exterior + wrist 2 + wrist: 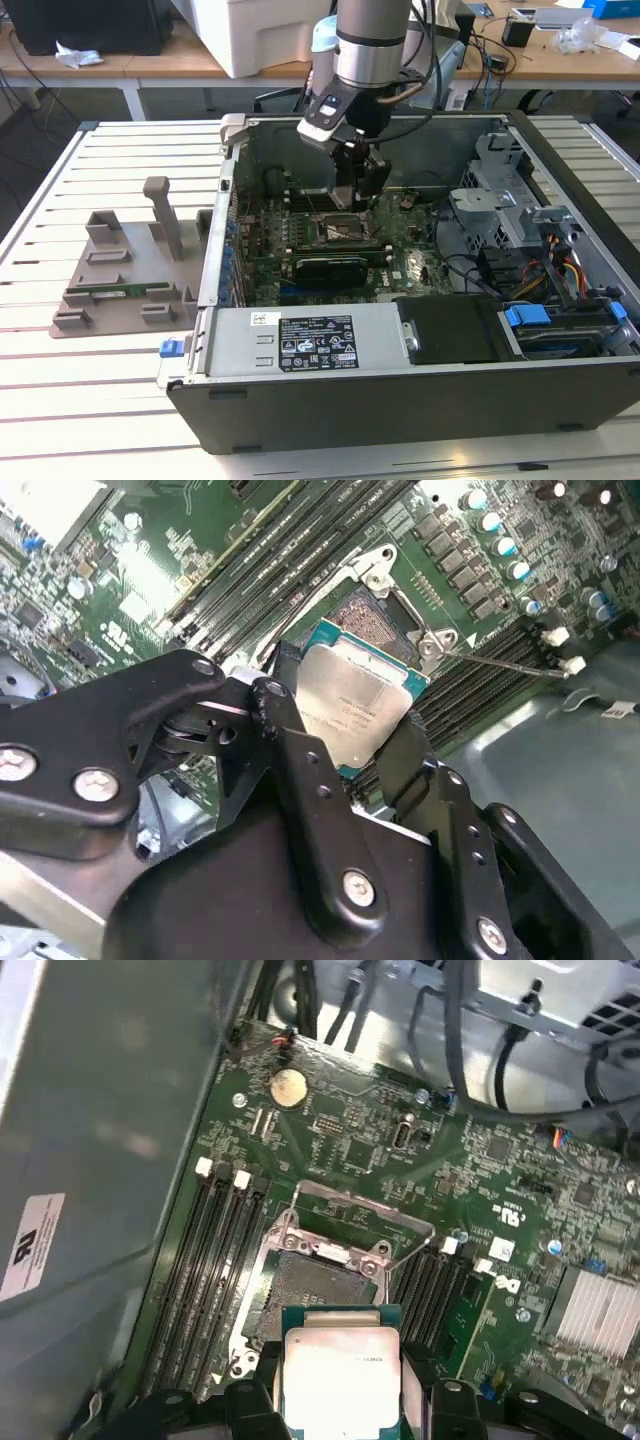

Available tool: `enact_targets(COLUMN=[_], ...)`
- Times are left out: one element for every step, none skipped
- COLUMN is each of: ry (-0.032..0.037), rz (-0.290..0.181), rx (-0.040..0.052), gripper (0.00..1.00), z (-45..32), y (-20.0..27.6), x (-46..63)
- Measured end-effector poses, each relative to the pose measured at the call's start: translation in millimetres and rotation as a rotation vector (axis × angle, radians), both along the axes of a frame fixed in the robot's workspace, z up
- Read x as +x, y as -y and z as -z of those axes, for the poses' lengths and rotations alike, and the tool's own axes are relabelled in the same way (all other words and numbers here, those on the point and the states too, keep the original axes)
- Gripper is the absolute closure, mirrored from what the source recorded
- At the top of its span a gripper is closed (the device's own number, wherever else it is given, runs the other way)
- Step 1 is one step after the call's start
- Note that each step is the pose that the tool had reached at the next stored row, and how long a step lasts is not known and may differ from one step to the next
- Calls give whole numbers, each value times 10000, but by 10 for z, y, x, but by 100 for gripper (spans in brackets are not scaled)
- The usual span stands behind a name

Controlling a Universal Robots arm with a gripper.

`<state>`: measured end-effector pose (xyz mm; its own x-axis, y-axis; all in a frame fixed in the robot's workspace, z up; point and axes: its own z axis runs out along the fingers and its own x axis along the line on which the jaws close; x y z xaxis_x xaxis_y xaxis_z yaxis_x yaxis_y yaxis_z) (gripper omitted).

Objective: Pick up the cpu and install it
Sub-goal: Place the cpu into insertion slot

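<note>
The cpu (355, 705), a flat square chip with a silver top and a thin green rim, sits clamped between my black fingers (290, 740). My gripper (358, 195) is shut on it inside the open computer case, just above the motherboard. The socket (310, 1295) lies open directly below the cpu (340, 1370), its metal load frame (350, 1215) swung up. In both wrist views the chip hangs close over the socket (365, 615), apart from it and slightly offset.
Memory slots (205, 1280) flank the socket. A thin retention lever (500, 662) sticks out beside it. Case walls (225, 200), the power supply (310, 340), the drive cage (495, 195) and cables (560, 265) ring the board. A grey fixture (125, 275) lies on the slatted table at the exterior view's left.
</note>
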<state>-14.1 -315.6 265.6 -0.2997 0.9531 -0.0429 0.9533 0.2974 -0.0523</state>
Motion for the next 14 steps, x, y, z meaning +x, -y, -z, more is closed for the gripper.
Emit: enact_targets(ry=[0, 0, 0, 0, 0, -1, -1, -1, -2, -2, -3, -3, -3, -4], rz=[206, 499, 914, 1105, 1420, 1569, 1730, 1779, 2015, 2251, 2484, 2708, 2781, 2784], rx=[-12, -28, -50, -57, -63, -65, -67, -68, -75, -79, -83, -85, -85, -84], gripper=[45, 45, 45, 45, 45, 45, 45, 45, 45, 45, 45, 45, 45, 45], z=[0, 0, 1, 1, 1, 2, 2, 2, 2, 3, 3, 4, 4, 4], y=[0, 0, 0, 0, 0, 0, 0, 0, 0, 0, 0, 0, 0, 0], x=[0, 0, 0, 0, 0, 0, 0, 0, 0, 0, 0, 0, 0, 0])
